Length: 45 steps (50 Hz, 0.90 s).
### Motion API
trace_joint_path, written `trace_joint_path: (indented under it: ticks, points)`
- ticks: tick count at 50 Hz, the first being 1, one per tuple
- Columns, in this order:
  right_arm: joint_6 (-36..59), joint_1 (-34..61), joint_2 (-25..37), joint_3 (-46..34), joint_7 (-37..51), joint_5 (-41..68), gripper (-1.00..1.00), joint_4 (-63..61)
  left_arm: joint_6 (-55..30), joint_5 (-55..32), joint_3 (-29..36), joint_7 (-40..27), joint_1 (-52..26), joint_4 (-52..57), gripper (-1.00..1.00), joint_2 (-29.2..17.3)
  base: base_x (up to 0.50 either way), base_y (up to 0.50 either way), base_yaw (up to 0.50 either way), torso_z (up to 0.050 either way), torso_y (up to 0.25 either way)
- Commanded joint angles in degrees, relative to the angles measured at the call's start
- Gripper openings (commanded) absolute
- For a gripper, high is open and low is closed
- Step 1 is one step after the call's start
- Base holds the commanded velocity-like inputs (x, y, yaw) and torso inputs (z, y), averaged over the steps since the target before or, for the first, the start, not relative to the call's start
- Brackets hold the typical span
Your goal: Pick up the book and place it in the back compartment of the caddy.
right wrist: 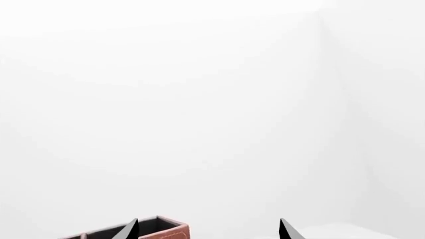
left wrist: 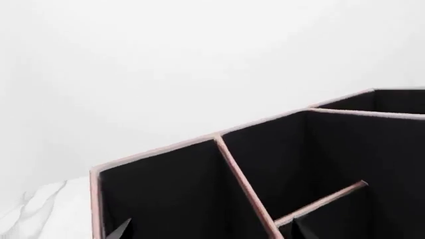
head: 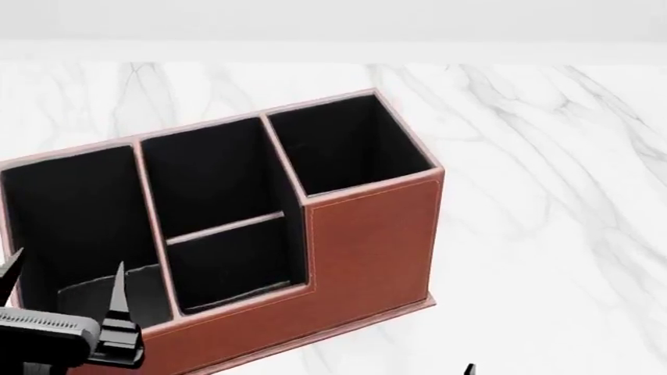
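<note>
Lighting: bright, even, diffuse; you see no glare. Shadows: faint on the white marble tabletop (head: 542,203). The reddish-brown leather-look caddy (head: 365,250) has near-featureless black lining. Renders slightly soft; backgrounds washed white.

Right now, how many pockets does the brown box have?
4. The caddy has a long one at the left, two in the middle, back and front, and a tall one at the right.

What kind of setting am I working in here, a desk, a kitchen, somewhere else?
Probably a bare simulated desk or counter: a white marble-look tabletop, a reddish-brown leather-look caddy with black-lined pockets, and plain white walls behind. Nothing else furnishes it.
</note>
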Motion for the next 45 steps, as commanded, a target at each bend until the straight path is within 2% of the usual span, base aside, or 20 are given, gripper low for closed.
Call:
trace_joint_path:
  ticks: [1,4,5,7,9,12,15,18,24,45]
  points:
    - [0.21,0.47,-0.01,-0.27,0.27,-0.12,1.00,0.61,-4.02,-2.90,2.26,7.10,-6.50,-7.86,1.00,-0.46,0.00,0.00,0.00,0.000,0.000]
    - [0.29,0.54,0.02,-0.35,0.33,-0.18,1.00,0.64,-4.56,-2.84,3.13,8.57,-7.82,-9.74,1.00,-0.44,0.00,0.00,0.00,0.000,0.000]
    - [0.27,0.54,0.10,-0.34,0.33,-0.02,1.00,0.60,-4.59,-4.52,3.72,12.15,-8.58,-10.86,1.00,-0.76,0.00,0.00,0.00,0.000,0.000]
    - [0.31,0.53,0.17,-0.38,0.36,0.04,1.00,0.51,-5.12,-5.15,3.90,13.42,-9.56,-12.36,1.00,-0.69,0.00,0.00,0.00,0.000,0.000]
    - [0.28,0.65,0.18,-0.43,0.37,0.07,1.00,0.68,-2.37,-3.95,4.54,14.38,-10.76,-16.12,1.00,-0.31,0.00,0.00,0.00,0.000,0.000]
    - [0.44,0.82,0.24,-0.42,0.47,0.23,1.00,0.76,-3.14,-5.75,7.07,22.13,-12.34,-19.04,1.00,-0.87,0.00,0.00,0.00,0.000,0.000]
    - [0.34,0.87,0.25,-0.55,0.48,0.16,1.00,0.90,-3.43,-6.32,8.66,26.35,-13.32,-20.91,1.00,-1.06,0.00,0.00,0.00,0.000,0.000]
    - [0.46,0.99,0.24,-0.69,0.50,0.13,1.00,1.03,-4.06,-8.71,9.67,31.98,-13.40,-20.74,1.00,-1.73,0.00,0.00,0.00,0.000,0.000]
    - [0.65,1.13,0.26,-0.91,0.59,0.02,1.00,1.20,-3.55,-12.44,9.43,37.53,-12.55,-19.01,1.00,-2.84,0.00,0.00,0.00,0.000,0.000]
    - [1.22,1.76,0.44,-1.50,0.90,0.00,1.00,2.03,-4.91,-14.36,12.27,43.41,-10.89,-14.79,1.00,-4.03,0.00,0.00,0.00,0.000,0.000]
